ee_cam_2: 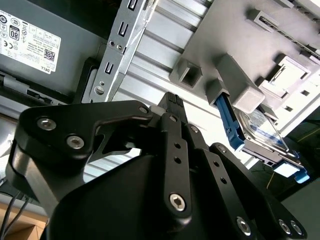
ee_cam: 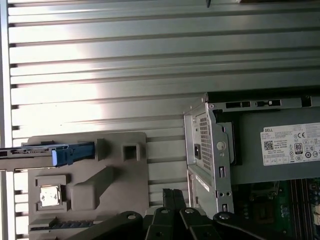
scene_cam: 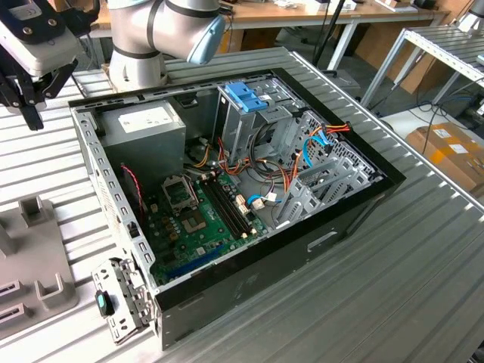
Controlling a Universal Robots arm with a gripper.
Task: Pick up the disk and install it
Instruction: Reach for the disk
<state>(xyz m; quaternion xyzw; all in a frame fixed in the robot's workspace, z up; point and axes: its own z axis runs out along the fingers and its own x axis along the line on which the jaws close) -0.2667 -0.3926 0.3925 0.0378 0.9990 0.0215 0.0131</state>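
The disk [ee_cam_2: 261, 131] is a grey metal drive with light blue rails. It stands on edge in a slot of the grey fixture [ee_cam_2: 235, 45]. In the first wrist view the disk [ee_cam: 65, 153] shows edge-on at the fixture [ee_cam: 85, 175]. My gripper [scene_cam: 34, 119] hangs above the ribbed table at the exterior view's far left, beside the open computer case [scene_cam: 249, 189]. It is shut, holds nothing and is apart from the disk. In both wrist views its black fingers [ee_cam: 172, 196] meet at the tips [ee_cam_2: 172, 98].
Inside the case, the grey power supply box [scene_cam: 144, 125] carries a white sticker. A blue plastic bracket [scene_cam: 246, 97] sits on top of the drive cage, with the motherboard [scene_cam: 200, 219] and cables below. A hinged metal latch piece [scene_cam: 121, 299] sticks out at the case's near corner.
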